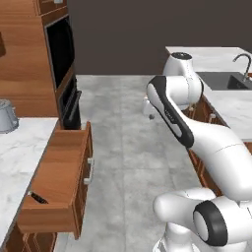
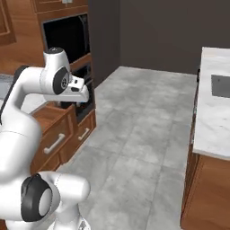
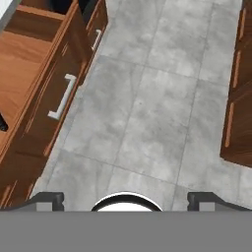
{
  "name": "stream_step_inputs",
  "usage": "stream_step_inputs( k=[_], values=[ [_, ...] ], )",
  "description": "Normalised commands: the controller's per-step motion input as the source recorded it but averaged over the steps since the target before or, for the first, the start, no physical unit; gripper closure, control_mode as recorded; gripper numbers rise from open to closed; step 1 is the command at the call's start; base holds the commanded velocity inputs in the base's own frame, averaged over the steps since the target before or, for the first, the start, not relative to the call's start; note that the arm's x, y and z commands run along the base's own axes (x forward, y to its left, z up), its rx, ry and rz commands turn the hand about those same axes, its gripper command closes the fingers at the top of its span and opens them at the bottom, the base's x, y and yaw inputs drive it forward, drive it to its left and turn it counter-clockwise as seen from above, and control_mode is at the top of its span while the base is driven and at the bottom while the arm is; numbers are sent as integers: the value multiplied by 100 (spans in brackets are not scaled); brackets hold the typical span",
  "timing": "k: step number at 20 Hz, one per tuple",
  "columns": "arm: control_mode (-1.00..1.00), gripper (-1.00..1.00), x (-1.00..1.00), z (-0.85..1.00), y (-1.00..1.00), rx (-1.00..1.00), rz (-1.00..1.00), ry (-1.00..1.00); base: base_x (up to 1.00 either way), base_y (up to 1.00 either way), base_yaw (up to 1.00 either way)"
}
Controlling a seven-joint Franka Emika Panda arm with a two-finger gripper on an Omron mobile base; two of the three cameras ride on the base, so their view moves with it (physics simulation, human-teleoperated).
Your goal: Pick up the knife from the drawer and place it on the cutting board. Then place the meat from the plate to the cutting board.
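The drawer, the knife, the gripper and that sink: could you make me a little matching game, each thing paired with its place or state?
Things:
1. drawer
2. knife
3. gripper
4. sink

Places or states:
A. open, above the grey floor
B. set in the counter on the right in the left base view
C. pulled out from the cabinet
D. lying inside the drawer, at its near end

Pairs: 1-C, 2-D, 3-A, 4-B
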Motion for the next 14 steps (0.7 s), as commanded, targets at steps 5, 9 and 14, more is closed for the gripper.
stream_step_inputs(
  k=[5, 9, 14],
  values=[
    [100, -100, 0, 0, 0, 0, 0, 0, -33, 97, -48],
    [100, -100, 0, 0, 0, 0, 0, 0, -11, 100, -30],
    [100, -100, 0, 0, 0, 0, 0, 0, 0, 91, -25]
  ],
)
